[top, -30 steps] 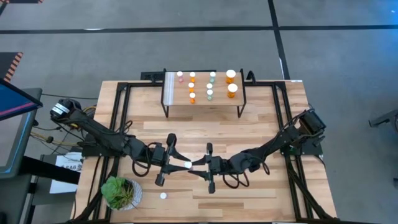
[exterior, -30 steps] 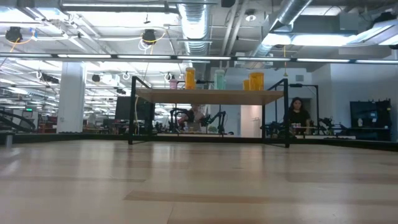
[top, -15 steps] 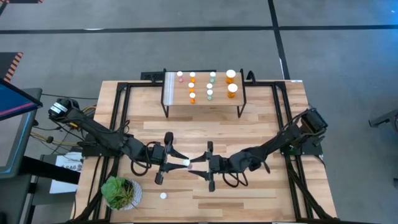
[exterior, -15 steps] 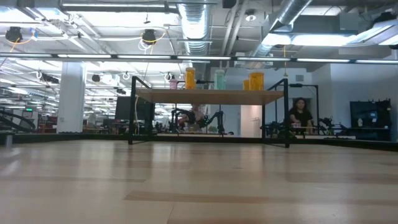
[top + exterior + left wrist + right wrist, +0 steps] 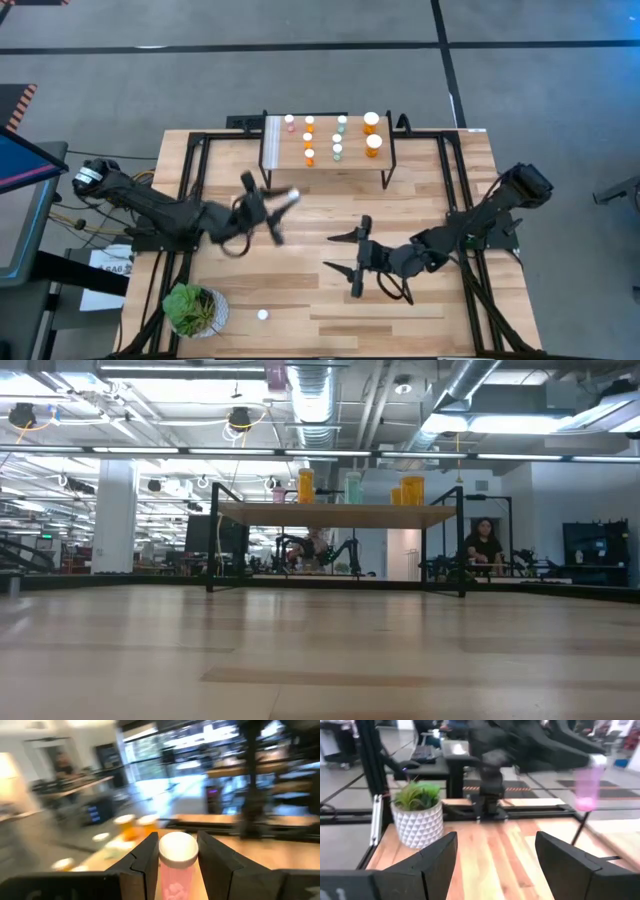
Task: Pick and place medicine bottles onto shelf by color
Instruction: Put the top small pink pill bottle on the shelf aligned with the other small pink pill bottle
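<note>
My left gripper (image 5: 287, 201) is shut on a pink medicine bottle (image 5: 291, 198) with a white cap. It is raised above the table, left of the middle and near the shelf (image 5: 326, 165). The bottle also shows in the left wrist view (image 5: 177, 854) and the right wrist view (image 5: 587, 784). My right gripper (image 5: 336, 253) is open and empty over the table's middle, apart from the bottle. The shelf stands on its black legs at the far edge. On it stand a pink bottle (image 5: 290, 122), orange bottles (image 5: 309, 140), pale green bottles (image 5: 340, 138) and two wider orange bottles (image 5: 372, 133). My left gripper pinches the pink bottle between its two fingers (image 5: 145, 857), one on each side of the white cap (image 5: 177, 846). The bottle is lifted clear of the table. Its cap is up and it is slightly tilted.
A green potted plant (image 5: 194, 308) in a white pot stands at the near left corner. A small white disc, like a loose cap (image 5: 262, 315), lies on the table beside it. Black frame bars run along the table's left and right sides.
Both grippers stood at the pink bottle at the table's middle. My left gripper has since gone up and toward the far edge and the shelf, carrying the bottle clear of the table. My right gripper has drawn back toward the table's right edge without it.
</note>
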Tool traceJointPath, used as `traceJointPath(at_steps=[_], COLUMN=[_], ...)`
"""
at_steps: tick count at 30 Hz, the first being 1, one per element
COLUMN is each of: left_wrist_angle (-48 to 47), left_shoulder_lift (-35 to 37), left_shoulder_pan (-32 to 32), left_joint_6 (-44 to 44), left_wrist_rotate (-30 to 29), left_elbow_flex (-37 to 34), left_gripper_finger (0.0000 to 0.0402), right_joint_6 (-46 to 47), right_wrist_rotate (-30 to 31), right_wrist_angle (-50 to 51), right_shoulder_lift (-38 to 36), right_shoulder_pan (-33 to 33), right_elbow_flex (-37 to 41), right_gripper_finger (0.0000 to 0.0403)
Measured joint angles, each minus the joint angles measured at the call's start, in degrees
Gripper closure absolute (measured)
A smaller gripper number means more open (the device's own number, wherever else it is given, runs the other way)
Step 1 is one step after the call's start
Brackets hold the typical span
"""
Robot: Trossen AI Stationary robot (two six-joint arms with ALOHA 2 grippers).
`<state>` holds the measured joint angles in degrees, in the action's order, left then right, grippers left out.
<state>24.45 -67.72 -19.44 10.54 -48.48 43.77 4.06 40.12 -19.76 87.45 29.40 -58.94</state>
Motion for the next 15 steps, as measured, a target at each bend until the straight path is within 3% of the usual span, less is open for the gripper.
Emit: traceJointPath(at_steps=[8,15], left_wrist_angle=[-1.82,-5.28], left_shoulder_lift=[0.00,-0.91], left_shoulder_pan=[20.63,33.21], left_joint_6=[-3.17,-8.93], left_wrist_rotate=[10.17,19.73], left_elbow_flex=[0.02,0.10], left_gripper_finger=[0.0301,0.0301], right_joint_6=[-0.92,-1.08], right_wrist_rotate=[1.90,2.06], right_wrist_angle=[0.63,1.33], right_shoulder_lift=[-0.14,-0.10], right_shoulder_pan=[0.86,0.65], right_elbow_flex=[0.07,0.07], right_gripper_finger=[0.0112,0.0112])
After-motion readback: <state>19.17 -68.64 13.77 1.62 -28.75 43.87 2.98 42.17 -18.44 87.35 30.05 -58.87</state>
